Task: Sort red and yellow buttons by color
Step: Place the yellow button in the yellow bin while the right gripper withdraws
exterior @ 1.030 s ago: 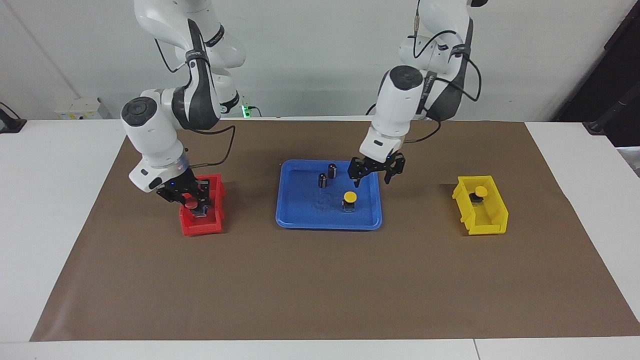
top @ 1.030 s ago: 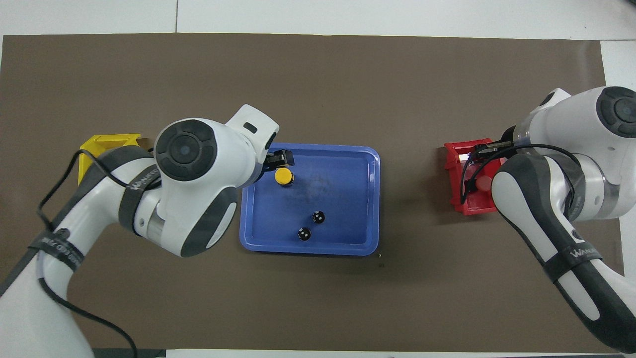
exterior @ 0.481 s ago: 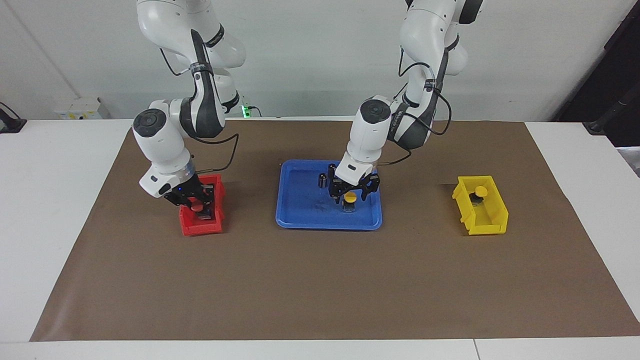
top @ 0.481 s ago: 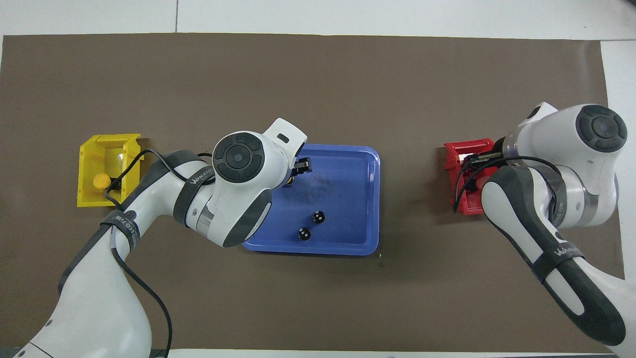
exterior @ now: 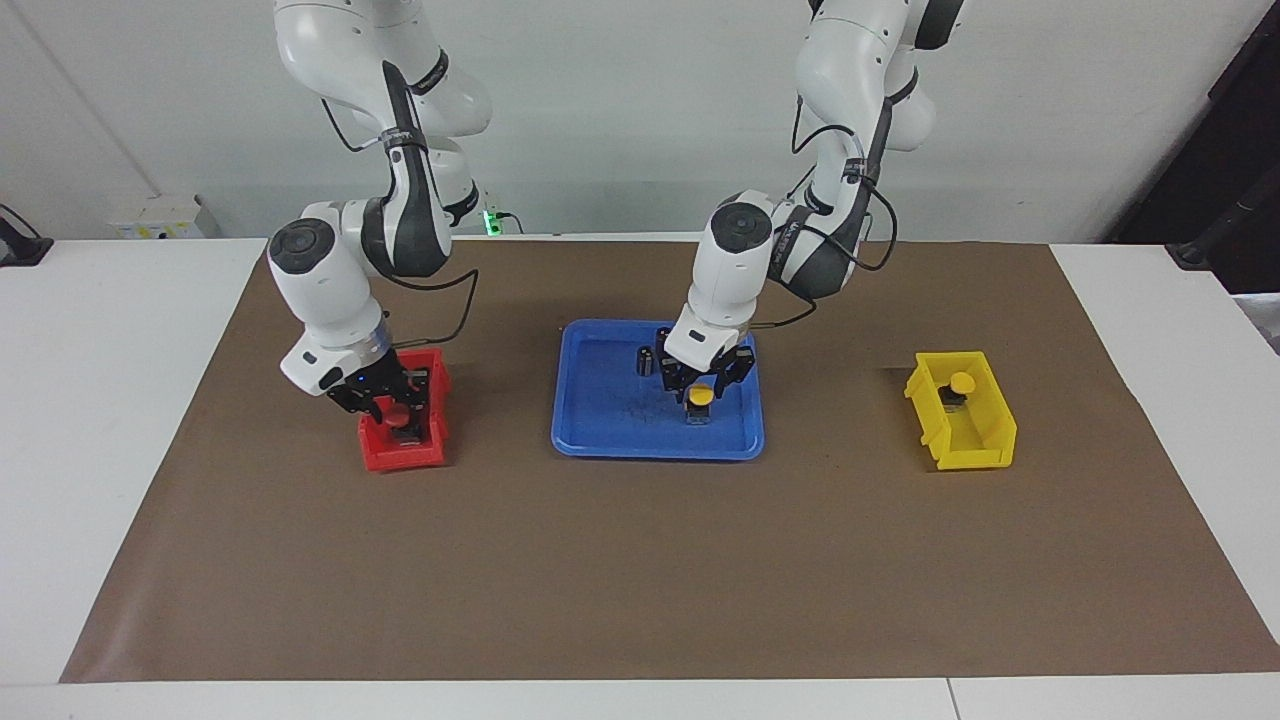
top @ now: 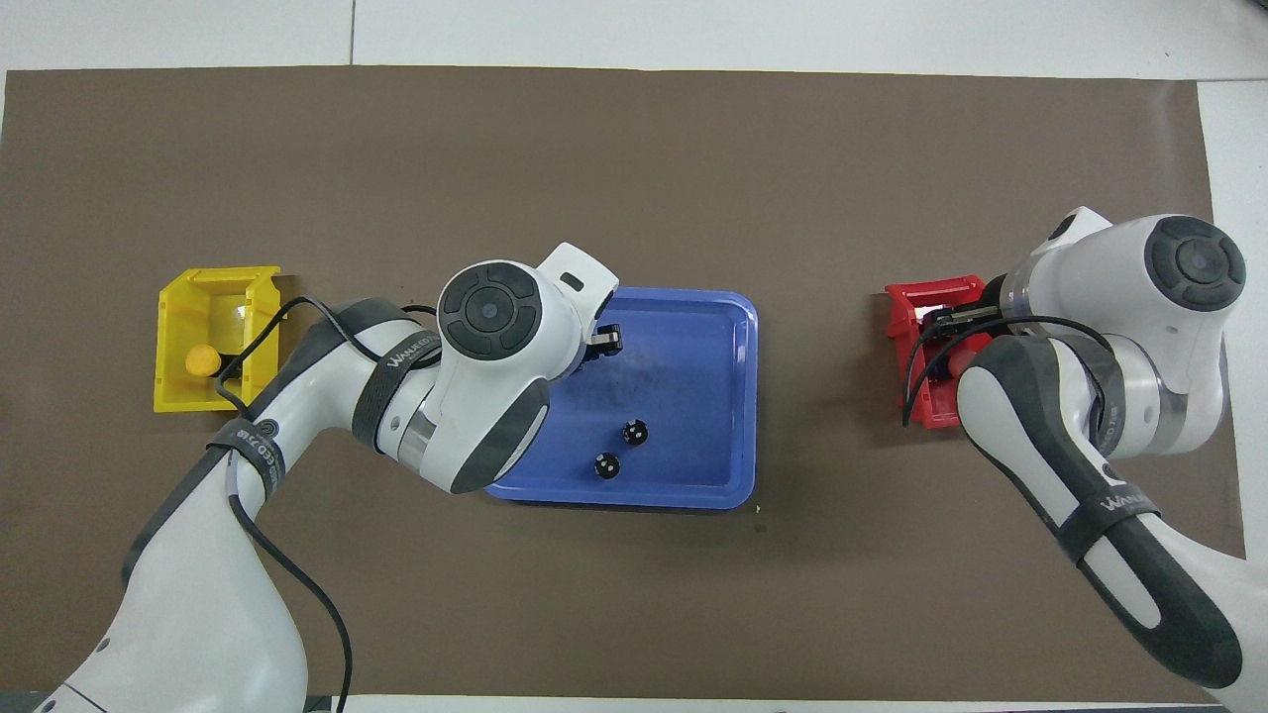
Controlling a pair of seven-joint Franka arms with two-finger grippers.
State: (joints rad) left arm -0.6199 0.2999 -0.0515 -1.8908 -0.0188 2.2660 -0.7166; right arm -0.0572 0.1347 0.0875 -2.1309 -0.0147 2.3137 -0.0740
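Note:
A yellow button (exterior: 702,397) stands on its black base in the blue tray (exterior: 610,435). My left gripper (exterior: 703,384) is low over it, open, with a finger on each side of the cap. My left arm hides this button in the overhead view. A second yellow button (exterior: 962,381) sits in the yellow bin (exterior: 975,455), and it also shows in the overhead view (top: 202,359). My right gripper (exterior: 394,405) is down in the red bin (exterior: 400,458), letting go of a red button (exterior: 398,411). No other red button shows.
Two small dark cylinders (top: 635,432) (top: 606,465) stand in the blue tray (top: 693,337), nearer to the robots than the yellow button. The yellow bin (top: 173,396) is at the left arm's end and the red bin (top: 903,302) at the right arm's end. A brown mat covers the table.
My left gripper has come down from over the tray's edge and now straddles the yellow button. My right gripper has sunk a little deeper into the red bin with the red button.

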